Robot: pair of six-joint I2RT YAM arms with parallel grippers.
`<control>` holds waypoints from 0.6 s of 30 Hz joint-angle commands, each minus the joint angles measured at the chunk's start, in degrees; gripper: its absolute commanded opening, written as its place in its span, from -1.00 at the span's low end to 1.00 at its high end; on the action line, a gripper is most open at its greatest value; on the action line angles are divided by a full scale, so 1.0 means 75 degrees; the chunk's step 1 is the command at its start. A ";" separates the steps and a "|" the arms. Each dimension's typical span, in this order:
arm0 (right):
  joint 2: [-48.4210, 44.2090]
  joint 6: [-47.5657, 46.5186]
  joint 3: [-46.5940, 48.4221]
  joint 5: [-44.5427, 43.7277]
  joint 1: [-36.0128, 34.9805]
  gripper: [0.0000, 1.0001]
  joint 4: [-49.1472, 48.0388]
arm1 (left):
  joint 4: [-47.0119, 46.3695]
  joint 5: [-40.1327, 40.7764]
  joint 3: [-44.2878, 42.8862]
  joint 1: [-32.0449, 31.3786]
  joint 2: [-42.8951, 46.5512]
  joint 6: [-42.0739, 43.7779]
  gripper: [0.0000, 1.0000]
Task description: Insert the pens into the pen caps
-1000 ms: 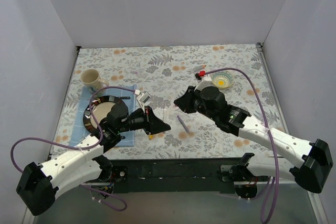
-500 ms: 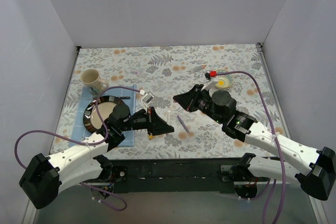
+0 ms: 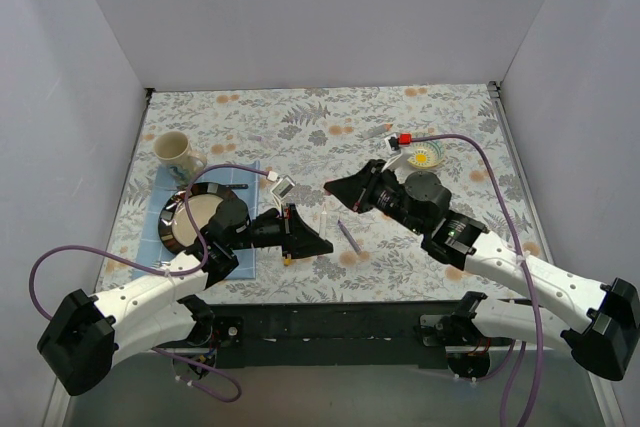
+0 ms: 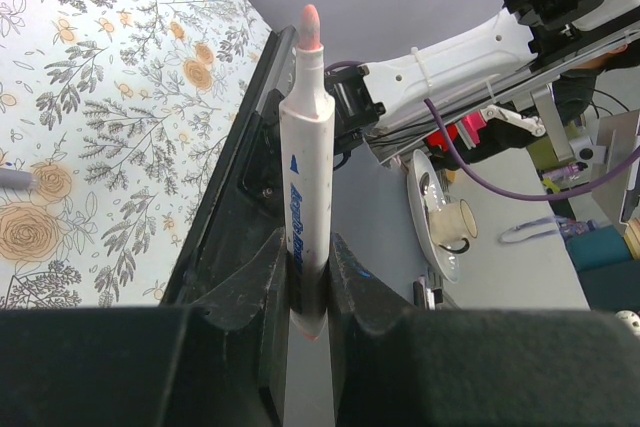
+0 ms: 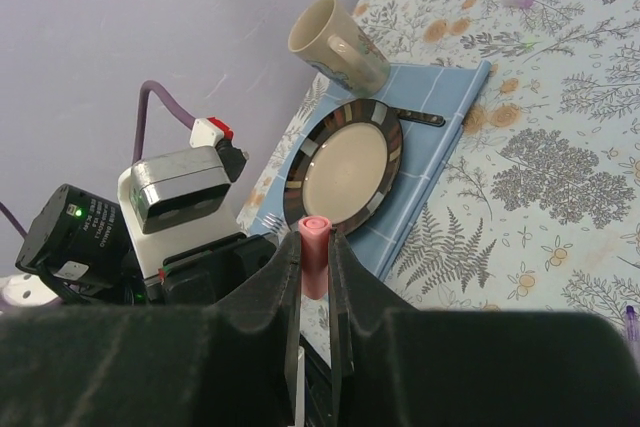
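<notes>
My left gripper [image 3: 318, 243] is shut on the white-pink pen [image 4: 305, 167], pink tip pointing up and away from the jaws; the pen also shows in the top view [image 3: 323, 218]. My right gripper [image 3: 332, 190] is shut on a stubby pink cap [image 5: 314, 250], held just beyond the pen's tip with a small gap between them. A purple pen [image 3: 349, 236] lies on the table between the arms. A tiny yellow cap [image 3: 287, 259] lies below my left gripper. The pale pen lies on the table behind my right gripper, and an orange cap is out of view.
A striped plate [image 3: 176, 215] sits on a blue mat [image 3: 247, 252] at the left, with a mug [image 3: 175, 152] behind it. A small yellow-centred bowl [image 3: 428, 156] stands behind my right arm. The table's front edge runs just below the grippers.
My right gripper has swung a little left and nearer to the pen's tip. My left gripper has shifted slightly right with the pen.
</notes>
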State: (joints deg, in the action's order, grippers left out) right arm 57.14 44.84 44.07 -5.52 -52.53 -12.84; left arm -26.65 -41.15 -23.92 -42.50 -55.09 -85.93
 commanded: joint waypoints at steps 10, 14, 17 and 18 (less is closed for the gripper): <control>-0.0096 0.0431 -0.0532 0.0431 -0.0167 -0.97 -0.0772 | -0.0079 0.0013 0.0072 -0.0040 0.0033 0.0137 -1.00; -0.0143 0.0385 -0.0533 0.0303 -0.0202 -0.97 -0.0749 | -0.0114 0.0025 0.0119 -0.0040 0.0056 0.0125 -1.00; -0.0143 0.0245 -0.0347 0.0150 -0.0203 -0.97 -0.0609 | -0.0149 0.0002 0.0166 -0.0040 0.0068 0.0102 -1.00; -0.0131 0.0198 -0.0276 0.0080 -0.0191 -0.97 -0.0573 | -0.0149 -0.0021 0.0178 -0.0040 0.0091 0.0102 -1.00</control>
State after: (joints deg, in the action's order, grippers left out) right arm 57.36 47.64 40.21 -3.09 -53.76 -15.07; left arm -26.85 -41.12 -23.29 -42.52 -55.09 -85.86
